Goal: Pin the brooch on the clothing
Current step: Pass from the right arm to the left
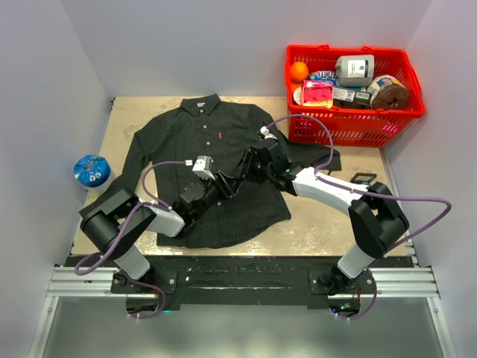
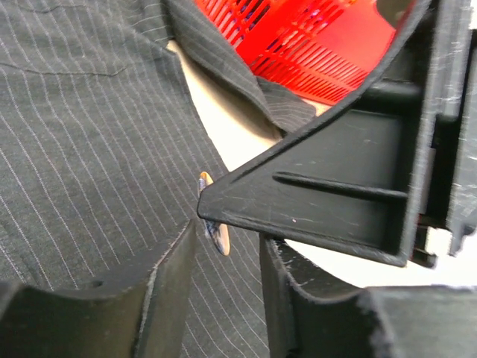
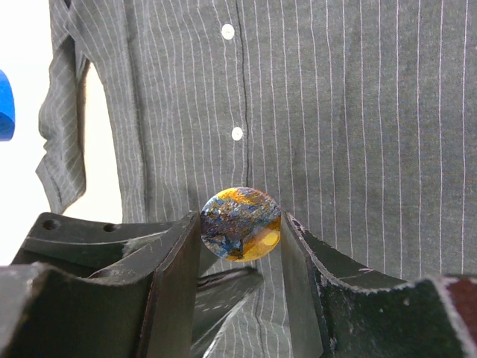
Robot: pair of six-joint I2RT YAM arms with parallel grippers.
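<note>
Shirt [image 1: 195, 142] lies flat on table [image 1: 320, 227], collar far. Right gripper [image 3: 240, 224] pinches the round brooch [image 3: 241, 222] between both fingers, over the middle of the shirt's front. Left gripper [image 2: 227, 240] has its jaws partly apart either side of the brooch, not clamped.

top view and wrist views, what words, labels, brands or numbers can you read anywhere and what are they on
No text can be read in any view.
Grey container and pink packet in the red basket: printed labels, too small to read.
Shirt: red chest tag and collar label, too small to read.
Brooch: a blue and orange pattern, no lettering.
</note>
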